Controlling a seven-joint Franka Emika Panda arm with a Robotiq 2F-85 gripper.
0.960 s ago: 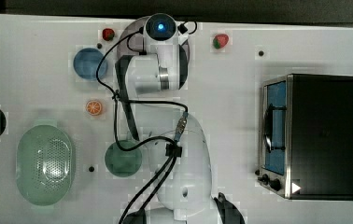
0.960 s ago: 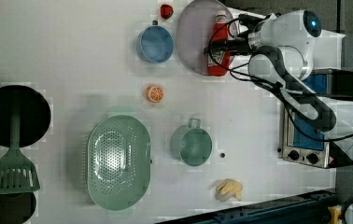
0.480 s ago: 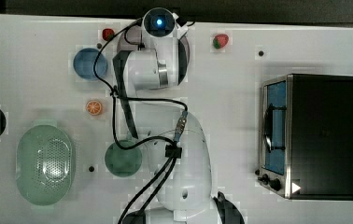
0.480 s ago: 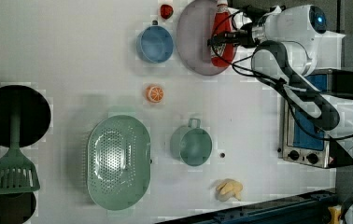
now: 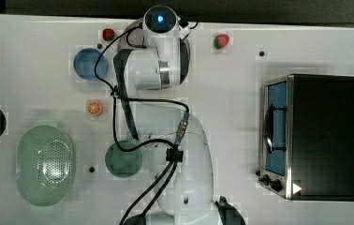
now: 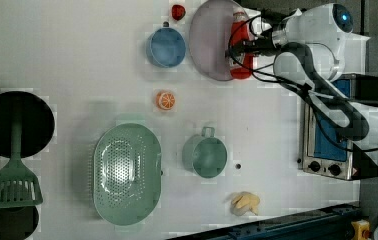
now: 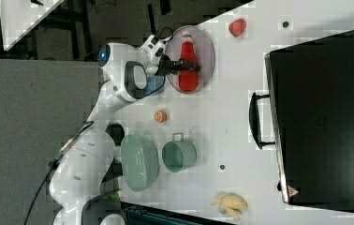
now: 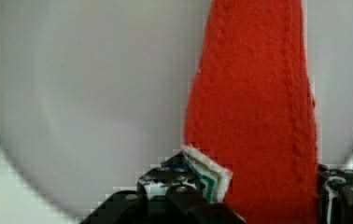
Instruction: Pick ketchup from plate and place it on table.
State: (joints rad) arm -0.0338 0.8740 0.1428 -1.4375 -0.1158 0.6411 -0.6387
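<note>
Arm stretched out from its base across the desk [image 6: 77, 50] to the plate [image 6: 209, 45], wrist bent down over it. In the right view the pincer [image 7: 183, 65] reaches sideways across the ketchup [image 7: 187, 65], at the bottle's middle. Wrist view: the pincer [image 8: 272, 186] has a finger on each side of the red body, the near fingertip [image 8: 202, 175] pressed against the ketchup [image 8: 254, 107]; jaws look clamped on it. The plate [image 8: 81, 93] lies pale behind the bottle.

Ketchup lies flat on the plate [image 7: 208, 47], cap pointing away from the arm's base in the right view. In the left view the ketchup [image 6: 241, 55] sits at the left view's right edge of the plate, partly behind the pincer [image 6: 242, 47]. Cannot tell whether the bottle is raised off the plate.

Against a second ago: in the left view the pincer was already over the bottle, in much the same spot as now. Jaws were wider then and have since drawn in onto the bottle. Blue bowl [image 6: 166, 47], green cup [image 6: 204, 155] and orange slice [image 6: 166, 100] unchanged.
</note>
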